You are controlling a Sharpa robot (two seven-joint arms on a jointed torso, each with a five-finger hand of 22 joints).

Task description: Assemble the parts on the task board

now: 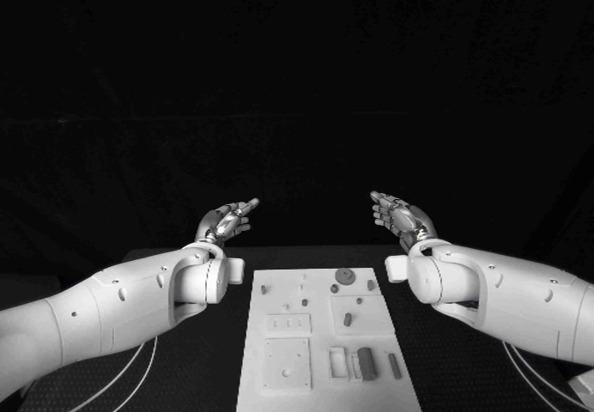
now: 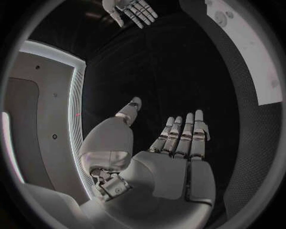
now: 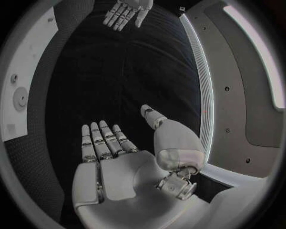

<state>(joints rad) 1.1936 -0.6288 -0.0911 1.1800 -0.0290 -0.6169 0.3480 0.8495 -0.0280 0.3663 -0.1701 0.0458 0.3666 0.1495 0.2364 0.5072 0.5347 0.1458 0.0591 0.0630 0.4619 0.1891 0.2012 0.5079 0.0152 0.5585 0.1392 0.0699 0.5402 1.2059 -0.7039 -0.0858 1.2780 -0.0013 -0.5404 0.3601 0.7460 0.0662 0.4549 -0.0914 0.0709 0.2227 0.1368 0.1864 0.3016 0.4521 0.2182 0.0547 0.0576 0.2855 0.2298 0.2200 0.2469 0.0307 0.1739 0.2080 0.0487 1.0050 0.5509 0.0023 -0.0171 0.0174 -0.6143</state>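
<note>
One task board (image 1: pixel 324 343), several small parts lying on it; two hands raised beyond it: left hand (image 1: pixel 227 221) and right hand (image 1: pixel 401 216), fingers spread, holding nothing.

The head camera looks down from above and behind the arms onto the black table (image 1: pixel 185 360), with the white task board (image 1: pixel 319 343) close under it at the middle and running away from the lens. Both arms reach forward on either side. The left wrist camera sits right behind the left hand (image 2: pixel 173 157), close on the palm, facing across the table toward the right hand (image 2: pixel 131 9), the board's edge curving along one side. The right wrist camera mirrors that behind the right hand (image 3: pixel 113 162), facing the left hand (image 3: pixel 126 10). All three views share the board and the dark gap between the hands.
</note>
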